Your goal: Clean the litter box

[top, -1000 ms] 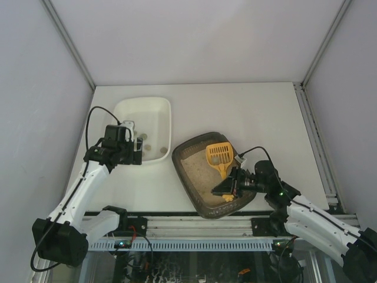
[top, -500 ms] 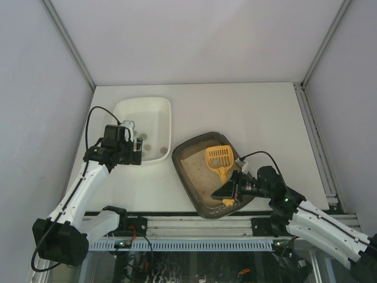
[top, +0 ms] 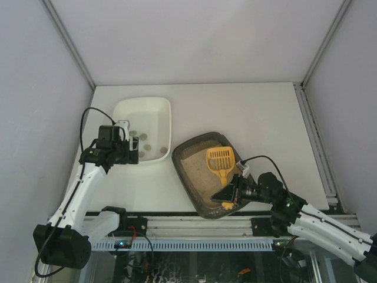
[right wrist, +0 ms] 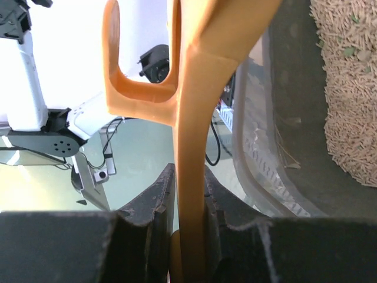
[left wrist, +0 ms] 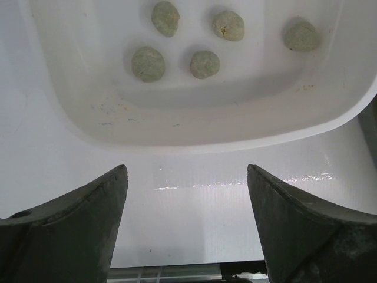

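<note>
Right gripper (top: 231, 196) clamped on yellow scoop (top: 220, 159) handle; scoop axis points away from it, head over litter box (top: 177, 158) litter. Left gripper (top: 135, 151) spread, empty, by white tray (top: 144, 106), well apart.
</note>
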Robot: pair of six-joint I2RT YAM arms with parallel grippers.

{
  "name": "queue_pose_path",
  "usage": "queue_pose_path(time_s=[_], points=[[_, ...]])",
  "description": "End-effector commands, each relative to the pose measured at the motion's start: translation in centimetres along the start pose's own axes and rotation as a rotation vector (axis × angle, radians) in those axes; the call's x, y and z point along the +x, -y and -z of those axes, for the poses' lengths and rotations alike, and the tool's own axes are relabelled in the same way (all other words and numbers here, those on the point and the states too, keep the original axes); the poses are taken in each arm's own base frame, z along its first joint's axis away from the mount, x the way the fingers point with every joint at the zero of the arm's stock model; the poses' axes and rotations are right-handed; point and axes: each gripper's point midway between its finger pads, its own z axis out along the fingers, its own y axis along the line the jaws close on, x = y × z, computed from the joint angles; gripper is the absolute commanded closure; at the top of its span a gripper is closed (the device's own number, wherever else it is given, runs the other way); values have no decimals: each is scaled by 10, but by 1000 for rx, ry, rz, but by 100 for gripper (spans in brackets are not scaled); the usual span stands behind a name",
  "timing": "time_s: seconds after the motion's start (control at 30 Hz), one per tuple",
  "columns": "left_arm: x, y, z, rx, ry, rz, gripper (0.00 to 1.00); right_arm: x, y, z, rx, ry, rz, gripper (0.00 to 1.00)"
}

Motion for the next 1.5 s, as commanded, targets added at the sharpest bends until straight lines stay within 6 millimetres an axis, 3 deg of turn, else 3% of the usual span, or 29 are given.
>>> queue_pose_path(time_s=[0.0, 0.13, 0.27, 0.37, 0.5, 0.57, 0.63, 0.77, 0.9, 1.0, 1.13, 1.27, 1.4, 1.47], points=[[-11, 0, 7, 25, 60, -8, 13, -2, -7, 0, -37, 22, 54, 100], [-10, 1, 6, 33, 56, -8, 14, -16, -12, 4, -80, 108, 78, 100], [-9, 0, 5, 32, 48, -5, 14, -7, -10, -1, -100, 43, 68, 100], [-9, 1, 5, 34, 42, -5, 14, -22, -16, 3, -172, 121, 50, 100], [-6, 2, 2, 42, 22, -6, 14, -2, -13, -3, -176, 36, 72, 100], [-6, 2, 2, 43, 18, -7, 14, -13, -24, 5, -228, 84, 93, 100], [-6, 1, 1, 40, 14, -7, 14, -29, -18, 12, -213, 164, 88, 100], [-6, 2, 1, 44, 14, -7, 14, -17, -17, 11, -200, 109, 112, 100], [-6, 3, 1, 55, 13, -12, 14, -32, -21, 19, -219, 185, 106, 100], [-6, 3, 1, 55, 15, -11, 14, -19, -13, 11, -160, 113, 120, 100], [-6, 3, 2, 58, 17, -10, 14, -31, -27, 15, -159, 164, 155, 100], [-3, 9, 4, 109, 15, -21, 13, -17, -24, 3, -92, 79, 173, 100], [0, 9, 2, 121, -5, -24, 13, -24, -35, 5, -113, 115, 185, 100], [3, 9, 0, 129, -27, -27, 13, -16, -30, 1, -104, 72, 183, 100]])
